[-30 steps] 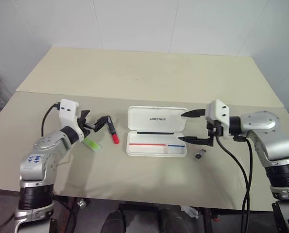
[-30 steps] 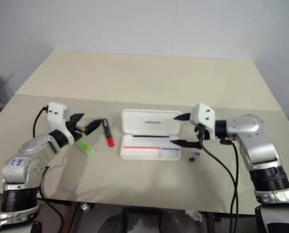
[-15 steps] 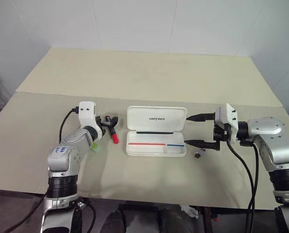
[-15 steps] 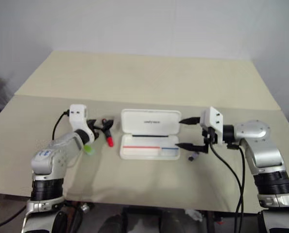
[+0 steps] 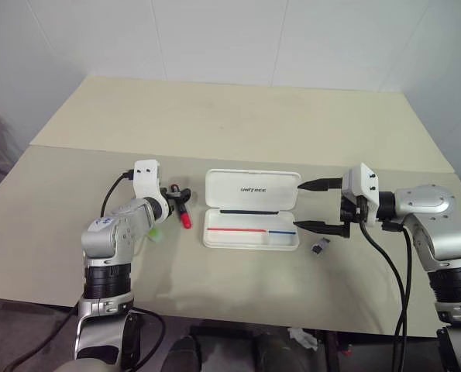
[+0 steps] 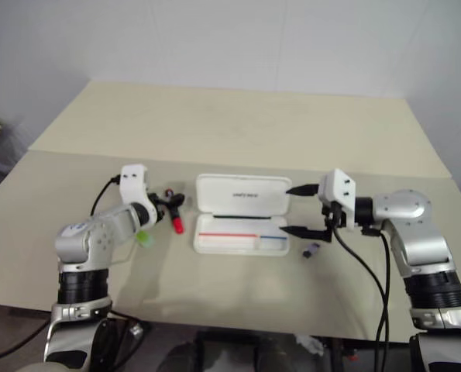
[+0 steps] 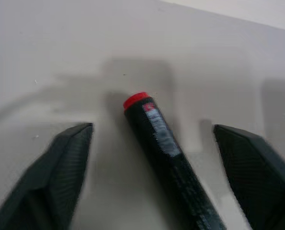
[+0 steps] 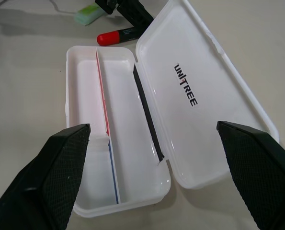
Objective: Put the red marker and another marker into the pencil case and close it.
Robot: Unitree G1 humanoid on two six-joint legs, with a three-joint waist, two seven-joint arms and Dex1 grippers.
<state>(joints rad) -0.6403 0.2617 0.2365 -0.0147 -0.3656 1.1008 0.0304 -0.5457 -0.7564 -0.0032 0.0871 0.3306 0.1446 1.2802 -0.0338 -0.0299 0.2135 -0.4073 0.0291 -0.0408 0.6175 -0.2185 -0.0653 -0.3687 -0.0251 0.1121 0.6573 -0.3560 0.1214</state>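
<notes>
Fingers of my left gripper (image 7: 152,139) stand apart on either side of the red marker (image 7: 168,153), which lies flat on the worktop (image 5: 230,116) between them; neither finger touches its black barrel, and its red cap points toward the front edge of the worktop. The light-green highlighter (image 5: 154,230) lies on the worktop just beside that marker, partly hidden under my left arm. The pencil case (image 5: 251,219) sits open in the middle, lid laid flat with its dark lettering up, the red and blue stripe showing in the tray, nothing inside. My right gripper (image 5: 318,205) hovers at the case's right end, fingers spread wide and holding nothing. A small dark clip (image 5: 320,247) lies on the worktop just below my right fingers.
</notes>
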